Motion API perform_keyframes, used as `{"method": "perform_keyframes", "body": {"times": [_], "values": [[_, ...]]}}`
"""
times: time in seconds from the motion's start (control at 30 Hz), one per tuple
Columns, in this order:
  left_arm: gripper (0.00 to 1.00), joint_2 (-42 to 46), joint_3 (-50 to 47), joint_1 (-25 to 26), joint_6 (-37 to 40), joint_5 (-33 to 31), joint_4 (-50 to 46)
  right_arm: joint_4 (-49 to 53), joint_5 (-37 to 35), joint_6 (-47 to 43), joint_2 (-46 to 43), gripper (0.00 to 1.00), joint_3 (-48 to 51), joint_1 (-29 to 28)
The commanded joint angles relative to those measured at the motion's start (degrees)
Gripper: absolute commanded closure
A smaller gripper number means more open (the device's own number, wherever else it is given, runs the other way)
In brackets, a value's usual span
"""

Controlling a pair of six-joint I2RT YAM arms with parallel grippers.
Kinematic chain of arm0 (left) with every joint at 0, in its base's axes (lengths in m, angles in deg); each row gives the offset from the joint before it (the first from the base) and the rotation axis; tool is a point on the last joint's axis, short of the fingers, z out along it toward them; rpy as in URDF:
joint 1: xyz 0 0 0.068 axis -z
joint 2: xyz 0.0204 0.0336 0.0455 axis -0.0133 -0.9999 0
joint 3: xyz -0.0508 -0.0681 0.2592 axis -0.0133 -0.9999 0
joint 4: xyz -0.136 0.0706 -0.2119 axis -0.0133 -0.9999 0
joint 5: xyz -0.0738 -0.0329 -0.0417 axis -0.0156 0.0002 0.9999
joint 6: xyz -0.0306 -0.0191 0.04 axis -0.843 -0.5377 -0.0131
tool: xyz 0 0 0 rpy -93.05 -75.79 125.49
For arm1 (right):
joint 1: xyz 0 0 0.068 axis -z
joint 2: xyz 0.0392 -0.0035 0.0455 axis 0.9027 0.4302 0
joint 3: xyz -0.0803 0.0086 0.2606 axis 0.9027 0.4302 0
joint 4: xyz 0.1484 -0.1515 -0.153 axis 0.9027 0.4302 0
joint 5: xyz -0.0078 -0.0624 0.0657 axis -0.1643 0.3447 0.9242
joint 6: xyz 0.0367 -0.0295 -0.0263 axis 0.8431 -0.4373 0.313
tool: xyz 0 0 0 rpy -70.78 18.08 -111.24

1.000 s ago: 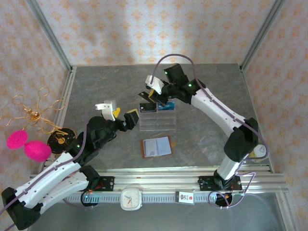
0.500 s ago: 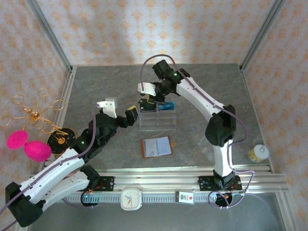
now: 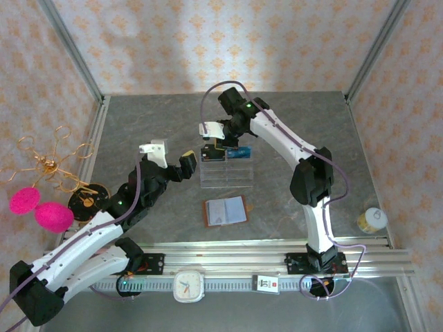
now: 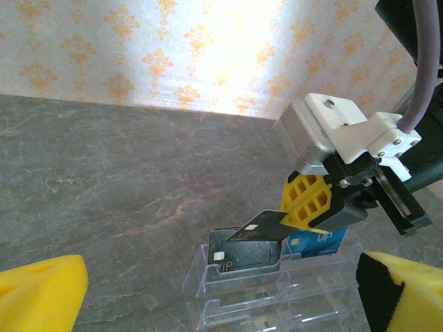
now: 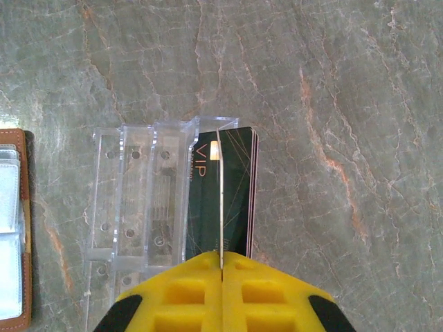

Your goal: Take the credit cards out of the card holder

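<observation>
The card holder (image 3: 226, 210), a brown wallet, lies spread open on the table in front of the clear acrylic stand (image 3: 227, 173). Its pale, clear plastic pockets are empty; its brown edge (image 5: 26, 228) and the pockets (image 5: 8, 207) show at the left of the right wrist view. My right gripper (image 3: 217, 143) (image 5: 221, 266) is shut on a black VIP card (image 4: 259, 226), held tilted just above the stand's back tier. Another black card (image 4: 246, 252) and a blue card (image 4: 318, 243) stand in that tier. My left gripper (image 3: 181, 166) (image 4: 221, 304) is open, left of the stand.
A small yellow jar (image 3: 372, 219) stands at the right edge. Pink pom-poms (image 3: 41, 207), a gold wire figure (image 3: 52, 162) and a black disc (image 3: 86, 200) crowd the left side. A white clock (image 3: 188, 285) lies on the front rail.
The right arm has come down, holding the black card over the stand's back-left slot. The left gripper has shifted a little.
</observation>
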Motion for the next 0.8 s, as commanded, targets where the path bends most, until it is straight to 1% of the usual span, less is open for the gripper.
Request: {"method": "perform_keyframes", "body": {"times": [0.0,0.43,0.5,0.57,0.63,0.7,0.77], "values": [[0.01,-0.1,0.4,-0.9,0.6,1.0,1.3,-0.7,-1.3,0.1,0.4,1.00,0.9,0.4],[0.01,-1.1,0.4,-2.0,-0.1,4.3,2.1,-4.5,-1.2,3.1,-0.1,1.00,3.9,0.3],[0.01,-1.0,0.3,-2.0,-0.4,4.4,2.3,-6.1,-1.4,4.2,-0.3,0.94,4.4,0.2],[0.01,-1.0,0.3,-2.0,-0.5,4.3,2.1,-7.9,-1.2,5.6,-0.4,0.84,4.6,0.2],[0.01,-0.8,0.1,-2.0,-0.8,4.3,2.3,-9.4,-0.8,7.0,-0.6,0.79,4.5,0.1],[0.01,-0.3,-0.3,-2.0,-0.9,4.9,3.0,-11.5,-0.2,9.2,-0.9,0.70,4.1,0.2],[0.01,0.4,-1.1,-2.0,-1.5,5.3,4.0,-13.1,1.3,11.3,-1.6,0.66,3.5,0.2]]}}
